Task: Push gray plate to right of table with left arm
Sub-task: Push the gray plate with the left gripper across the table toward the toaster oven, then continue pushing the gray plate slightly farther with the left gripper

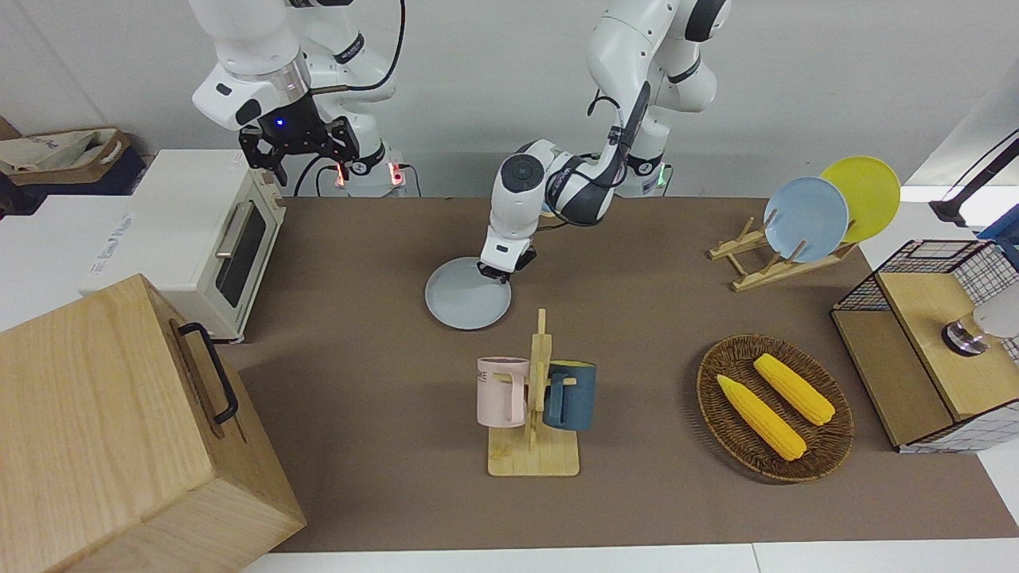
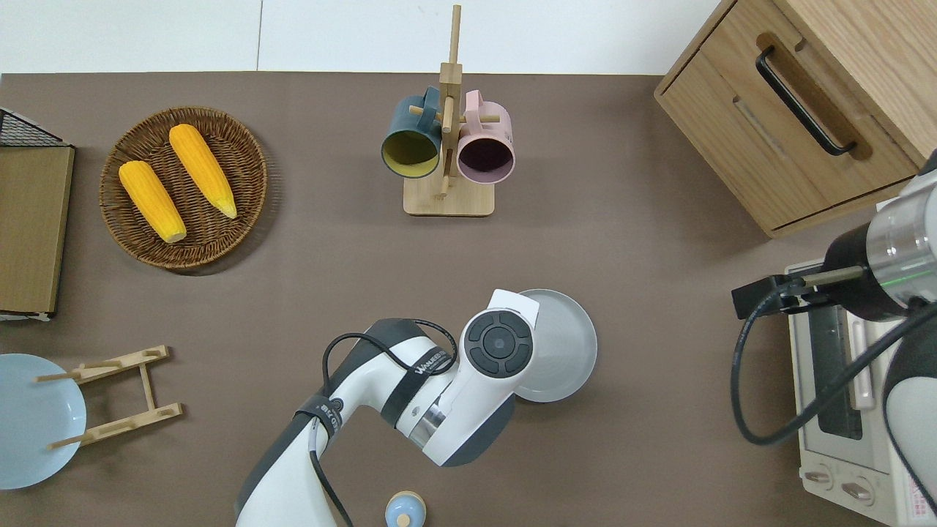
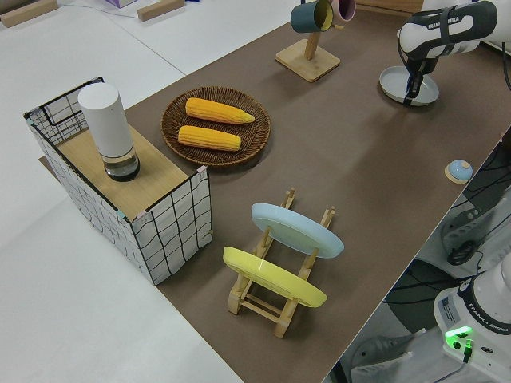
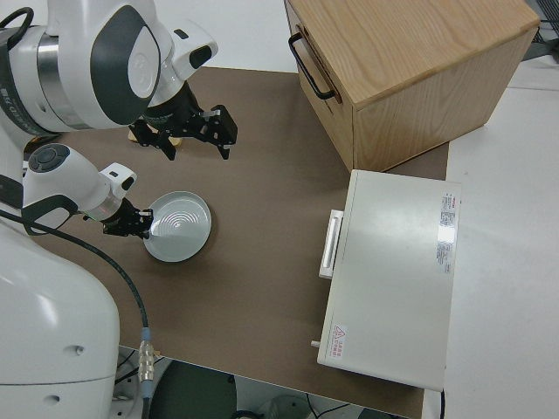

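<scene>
The round pale blue-gray plate lies flat on the matte brown surface, about midway along it and toward the robots' edge. It is nearer to the robots than the wooden mug stand, which holds a pink mug and a dark blue mug. The left arm's black two-finger hand is down at the plate's rim on the side toward the left arm's end; its fingers are together. The arm's white link reads "FRANKA EMIKA". The right arm's hand is parked with its fingers apart. The white toaster oven at the right arm's end carries writing too small to read.
</scene>
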